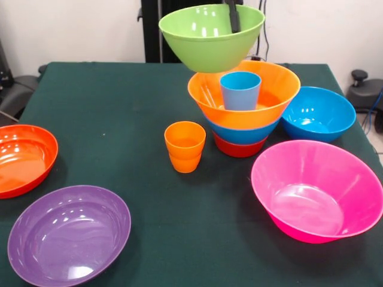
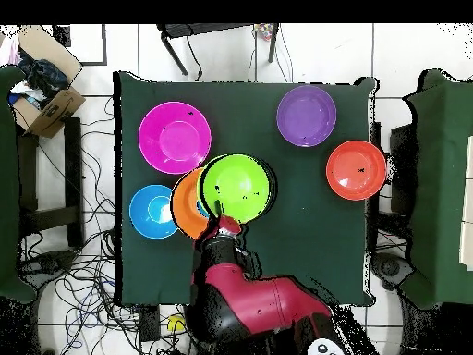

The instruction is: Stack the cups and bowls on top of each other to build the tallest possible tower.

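A lime green bowl (image 1: pixel 209 45) hangs in the air above and slightly left of the tower (image 1: pixel 242 119). My gripper (image 1: pixel 234 24) is shut on its far rim, with one dark finger showing inside the bowl. The tower is a red-orange bowl at the bottom, a blue bowl, then an orange bowl (image 1: pixel 266 98) holding an upright light blue cup (image 1: pixel 240 91). In the overhead view the green bowl (image 2: pixel 238 188) covers part of the orange bowl (image 2: pixel 187 205), and the gripper (image 2: pixel 220 209) sits at the green bowl's rim. Two nested orange cups (image 1: pixel 185 146) stand left of the tower.
Loose on the dark green table (image 1: pixel 108 101) are a blue bowl (image 1: pixel 317 113) right of the tower, a large pink bowl (image 1: pixel 317 188) at the front right, a purple bowl (image 1: pixel 69 233) at the front left and a red-orange bowl (image 1: pixel 24 158) at the left edge.
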`<state>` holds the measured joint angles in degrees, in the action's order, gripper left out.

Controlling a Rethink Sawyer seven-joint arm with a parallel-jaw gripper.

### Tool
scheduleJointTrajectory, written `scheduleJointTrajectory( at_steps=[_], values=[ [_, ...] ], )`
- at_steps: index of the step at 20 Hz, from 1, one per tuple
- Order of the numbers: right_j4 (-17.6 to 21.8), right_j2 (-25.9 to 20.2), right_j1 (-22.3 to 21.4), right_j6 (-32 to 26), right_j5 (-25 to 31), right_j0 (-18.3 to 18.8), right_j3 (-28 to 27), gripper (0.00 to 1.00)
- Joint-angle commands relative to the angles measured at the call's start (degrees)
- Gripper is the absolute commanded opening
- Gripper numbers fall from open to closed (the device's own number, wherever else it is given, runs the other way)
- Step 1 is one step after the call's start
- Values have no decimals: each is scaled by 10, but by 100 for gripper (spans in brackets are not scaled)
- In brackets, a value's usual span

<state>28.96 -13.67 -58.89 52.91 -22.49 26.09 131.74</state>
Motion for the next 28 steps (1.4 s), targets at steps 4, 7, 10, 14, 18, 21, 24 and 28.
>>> scheduleJointTrajectory(
  at_steps=[4, 7, 10, 14, 18, 21, 24, 28],
  values=[
    [23, 16, 35, 101, -22, -40, -32, 0],
    [20, 16, 38, 107, -23, -46, -33, 0],
    [20, 23, 50, 106, -32, -53, -39, 0],
    [27, 29, 71, 103, -47, -54, -53, 0],
    [29, 35, 92, 102, -64, -58, -64, 0],
    [24, 37, 104, 106, -73, -63, -67, 0],
    [14, 45, 111, 106, -83, -77, -67, 0],
    [9, 46, 108, 113, -83, -84, -62, 0]
  ],
)
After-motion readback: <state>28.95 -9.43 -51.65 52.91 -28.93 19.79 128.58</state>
